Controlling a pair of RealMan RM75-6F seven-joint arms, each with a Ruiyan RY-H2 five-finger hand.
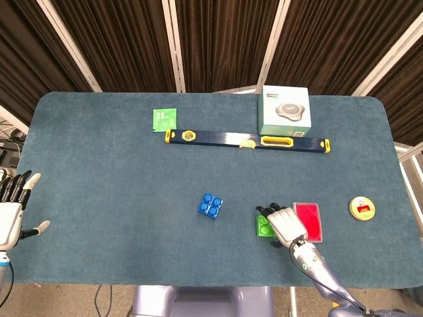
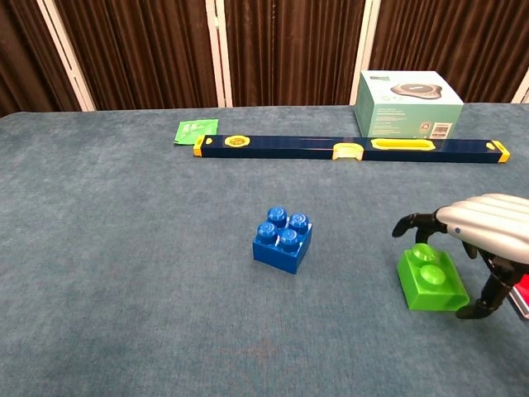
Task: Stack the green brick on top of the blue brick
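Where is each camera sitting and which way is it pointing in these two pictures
Head view: high above the near table edge, looking steeply down on the whole table; shows the left hand at the left edge and the right hand over the green brick.
Chest view: low at the near edge, looking across the tabletop toward the curtains; only the right hand shows.
Shared: right hand, green brick, blue brick, spirit level, white box.
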